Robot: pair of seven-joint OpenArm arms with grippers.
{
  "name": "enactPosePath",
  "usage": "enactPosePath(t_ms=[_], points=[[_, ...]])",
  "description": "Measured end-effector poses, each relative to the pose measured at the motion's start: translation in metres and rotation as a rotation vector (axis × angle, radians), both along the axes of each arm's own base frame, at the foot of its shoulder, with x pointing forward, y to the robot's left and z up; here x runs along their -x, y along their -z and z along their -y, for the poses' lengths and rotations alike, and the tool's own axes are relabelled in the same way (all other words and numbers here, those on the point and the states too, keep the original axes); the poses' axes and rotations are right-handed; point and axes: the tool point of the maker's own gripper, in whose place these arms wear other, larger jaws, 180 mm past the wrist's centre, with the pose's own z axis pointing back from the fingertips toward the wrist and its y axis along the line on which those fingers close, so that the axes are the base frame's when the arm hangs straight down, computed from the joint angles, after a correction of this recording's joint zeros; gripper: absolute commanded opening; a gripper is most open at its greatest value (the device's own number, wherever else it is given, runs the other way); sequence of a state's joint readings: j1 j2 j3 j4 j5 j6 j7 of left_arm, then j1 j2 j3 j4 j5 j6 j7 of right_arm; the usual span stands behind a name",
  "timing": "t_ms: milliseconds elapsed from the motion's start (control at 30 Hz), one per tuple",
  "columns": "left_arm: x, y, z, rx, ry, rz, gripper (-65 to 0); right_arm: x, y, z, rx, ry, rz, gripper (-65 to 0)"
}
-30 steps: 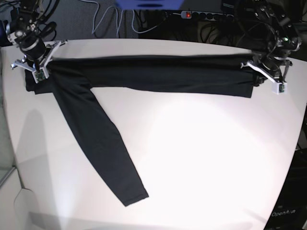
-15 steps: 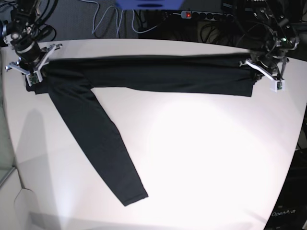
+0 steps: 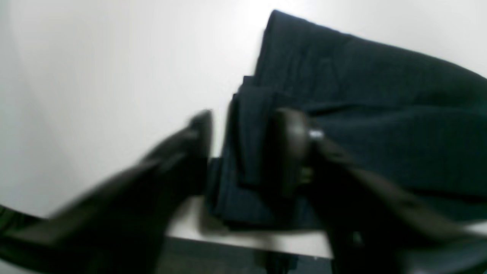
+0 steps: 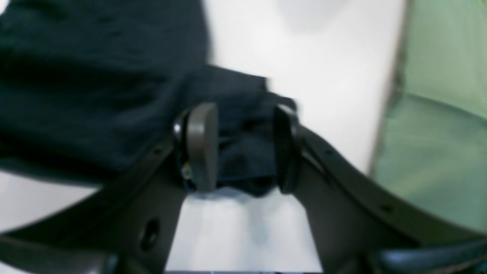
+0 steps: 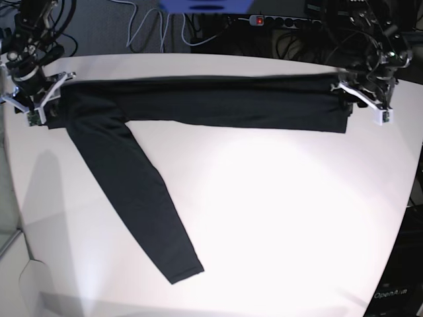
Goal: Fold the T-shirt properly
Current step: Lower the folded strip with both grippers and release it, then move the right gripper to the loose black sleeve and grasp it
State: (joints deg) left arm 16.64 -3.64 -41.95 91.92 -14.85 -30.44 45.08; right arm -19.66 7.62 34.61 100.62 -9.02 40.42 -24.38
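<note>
— Where does the T-shirt (image 5: 198,102) lie?

— Flat on the white table (image 5: 277,218), folded into a long dark band along the far edge, running from one arm to the other. One sleeve (image 5: 135,191) slants out of the band toward the near side of the table.

— And the left gripper (image 3: 243,152)?

— It sits at the band's end on the right of the base view. In its wrist view the fingers (image 3: 289,144) stand apart, with a folded corner of cloth between them. One finger lies over the fabric, the other rests over bare table just beside the cloth's edge. It is released, not pinching.

— The right gripper (image 4: 245,146)?

— At the opposite end, on the left of the base view. Its pads (image 4: 201,144) are spread, and a bunched edge of the shirt sits in the gap. Whether the cloth touches either pad, I cannot tell; the view is blurred. The jaws are not clamped together.
</note>
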Motion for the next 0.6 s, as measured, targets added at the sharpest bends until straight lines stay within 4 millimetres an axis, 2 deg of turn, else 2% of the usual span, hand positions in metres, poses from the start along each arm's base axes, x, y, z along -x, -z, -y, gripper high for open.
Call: enactPosePath(t_ms=[67,167,367,500,600], points=[[0.001,0.0,0.0,0.0,0.0,-0.003,-28.5,-0.004,-0.006,0.01,0.011,0.029,0.018,-39.4],[0.001,0.001,0.0,0.0,-0.001,-0.005,-27.2,-0.016,-0.018,0.018,0.021,0.052,0.064,-39.4],[0.001,0.0,0.0,0.0,-0.001,-0.001,-27.0,-0.031,-0.027,0.016,0.016,0.051,0.098,-39.4],[0.0,0.0,0.0,-0.001,-0.001,0.002,-27.0,-0.054,-0.039,0.018,0.02,0.067,0.123,-39.4],[-0.003,-0.007,-0.001,-0.014,0.0,0.02,-27.0,-0.071,-0.038,0.007,0.035,0.039,0.056,-39.4]])
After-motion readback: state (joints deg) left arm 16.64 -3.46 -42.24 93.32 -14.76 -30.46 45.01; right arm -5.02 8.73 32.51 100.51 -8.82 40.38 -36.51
